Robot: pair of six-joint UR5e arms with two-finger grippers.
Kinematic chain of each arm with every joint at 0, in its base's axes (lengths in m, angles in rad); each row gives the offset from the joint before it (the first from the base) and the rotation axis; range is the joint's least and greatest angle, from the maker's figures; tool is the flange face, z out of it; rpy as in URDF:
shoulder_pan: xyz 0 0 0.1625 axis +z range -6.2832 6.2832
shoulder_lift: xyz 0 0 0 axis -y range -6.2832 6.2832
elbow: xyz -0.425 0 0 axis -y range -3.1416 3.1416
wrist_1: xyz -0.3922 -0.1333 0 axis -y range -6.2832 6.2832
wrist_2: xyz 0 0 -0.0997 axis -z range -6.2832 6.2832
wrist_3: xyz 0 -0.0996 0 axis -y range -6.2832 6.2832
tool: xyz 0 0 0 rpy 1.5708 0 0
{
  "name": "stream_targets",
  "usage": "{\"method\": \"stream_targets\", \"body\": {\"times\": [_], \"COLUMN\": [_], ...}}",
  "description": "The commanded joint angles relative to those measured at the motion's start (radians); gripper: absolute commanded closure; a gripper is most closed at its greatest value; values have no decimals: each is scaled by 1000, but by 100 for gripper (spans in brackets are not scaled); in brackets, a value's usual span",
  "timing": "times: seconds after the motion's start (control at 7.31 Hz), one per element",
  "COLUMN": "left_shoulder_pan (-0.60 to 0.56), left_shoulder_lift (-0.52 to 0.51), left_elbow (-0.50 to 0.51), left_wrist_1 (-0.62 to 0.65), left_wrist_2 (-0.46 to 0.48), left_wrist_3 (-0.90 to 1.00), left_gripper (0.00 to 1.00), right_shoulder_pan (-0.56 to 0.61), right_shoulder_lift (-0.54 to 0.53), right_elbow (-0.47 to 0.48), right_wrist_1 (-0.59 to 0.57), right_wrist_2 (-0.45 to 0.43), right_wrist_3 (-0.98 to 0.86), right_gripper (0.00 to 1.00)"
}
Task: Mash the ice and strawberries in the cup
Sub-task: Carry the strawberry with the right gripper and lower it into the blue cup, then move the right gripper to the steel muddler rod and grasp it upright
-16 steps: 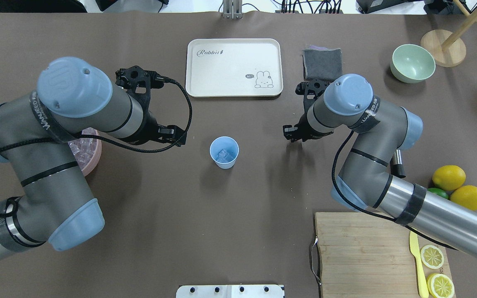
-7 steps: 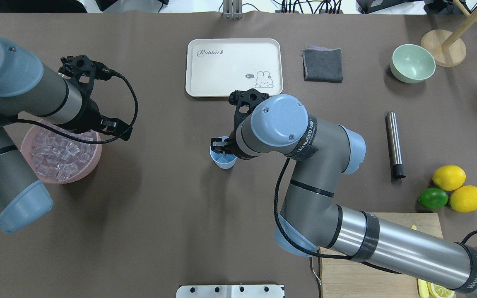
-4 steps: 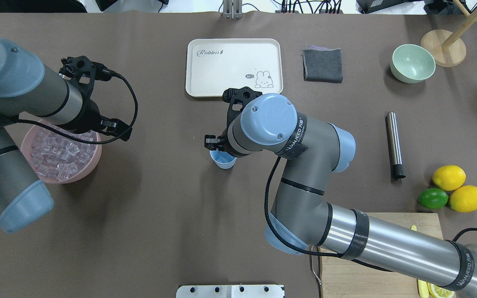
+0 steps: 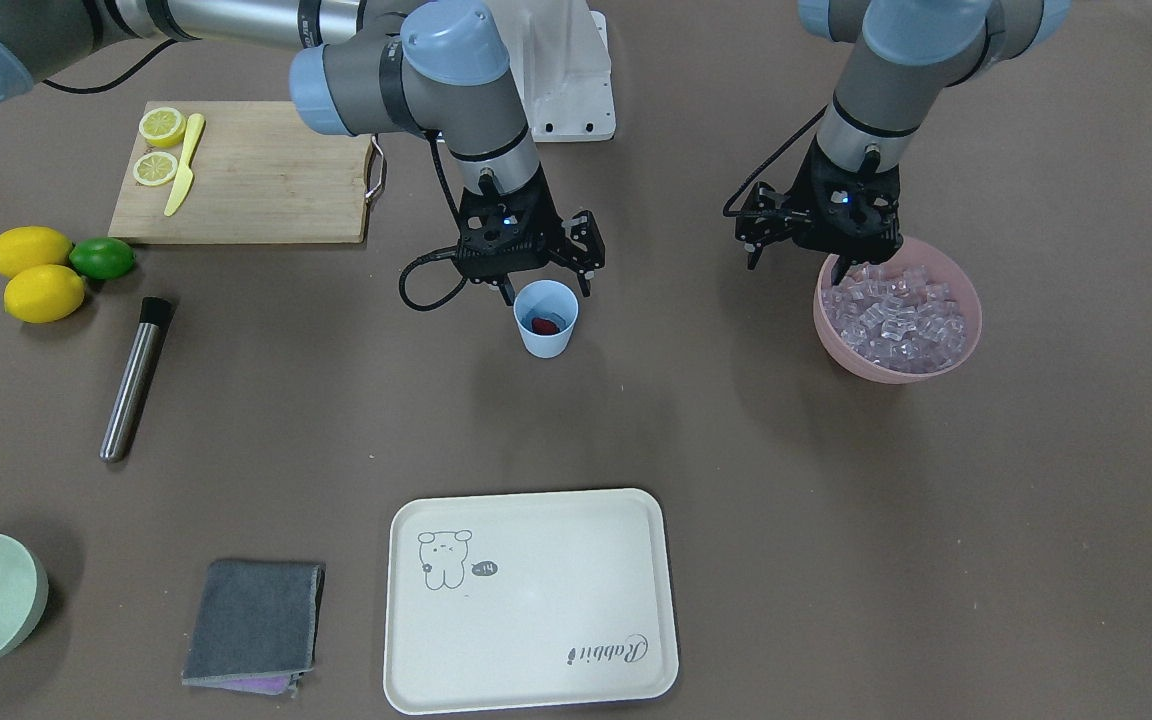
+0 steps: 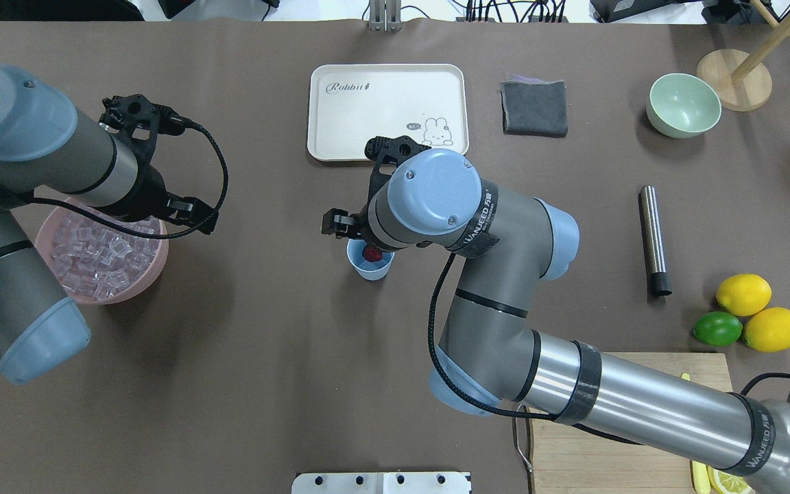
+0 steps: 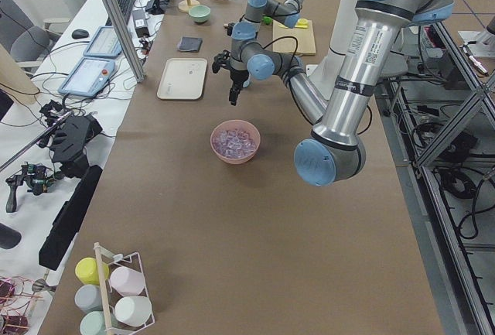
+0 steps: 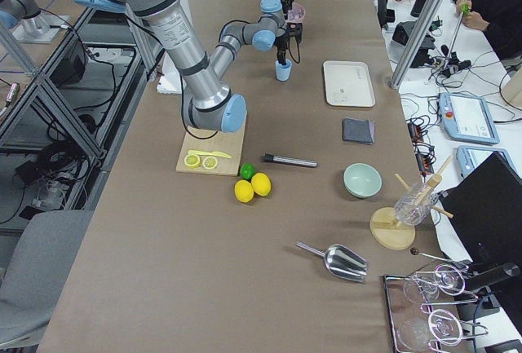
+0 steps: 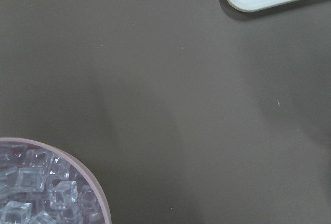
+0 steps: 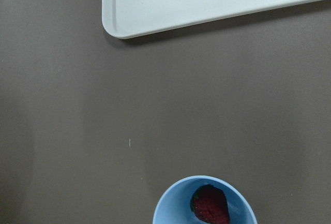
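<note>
Right gripper (image 4: 548, 285) spread above upright cup (image 4: 546, 340), mouth up; strawberry (image 9: 210, 207) lying inside

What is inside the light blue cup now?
A red strawberry lies inside the cup. What lies under it cannot be seen: the strawberry and the cup wall cover the bottom.

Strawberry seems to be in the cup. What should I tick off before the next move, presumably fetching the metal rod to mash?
1. Strawberry inside the cup: ok.
2. Cup standing upright: ok.
3. Ice in the cup: cannot tell; the strawberry covers most of the bottom.
4. Right gripper empty and open: ok; the jaws are spread to either side of the cup's rim.
5. Metal rod free to grasp: ok; it lies flat with nothing touching it.
6. Left gripper clear of the cup: ok; it hangs at the pink bowl.
</note>
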State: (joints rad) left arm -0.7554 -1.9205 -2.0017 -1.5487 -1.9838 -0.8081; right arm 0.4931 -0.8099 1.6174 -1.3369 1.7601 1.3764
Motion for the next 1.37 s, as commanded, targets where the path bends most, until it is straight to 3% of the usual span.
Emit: {"method": "stream_targets", "body": {"times": [0.0, 0.14, 0.27, 0.55, 0.82, 1.23], "left_shoulder_pan": [-48, -62, -82, -110, -124, -127], "left_shoulder_lift": [1, 24, 34, 86, 109, 107], "left_elbow": [0, -2, -3, -38, -60, -84], "left_wrist_1": [13, 27, 45, 61, 61, 61], "left_wrist_2": [-33, -33, -33, -33, -33, -26], "left_wrist_3": [0, 0, -2, 0, -3, -43], "left_gripper": [2, 2, 2, 2, 2, 2], "right_shoulder_pan": [120, 168, 241, 381, 465, 544], "right_shoulder_lift": [-62, -160, -239, -375, -413, -413], "right_elbow": [63, 155, 185, 167, 61, -126], "right_wrist_1": [-36, -74, -83, -74, -73, -53], "right_wrist_2": [160, 198, 252, 355, 367, 470], "right_wrist_3": [-75, -170, -263, -396, -451, -641], "right_gripper": [0, 0, 0, 0, 0, 0]}}
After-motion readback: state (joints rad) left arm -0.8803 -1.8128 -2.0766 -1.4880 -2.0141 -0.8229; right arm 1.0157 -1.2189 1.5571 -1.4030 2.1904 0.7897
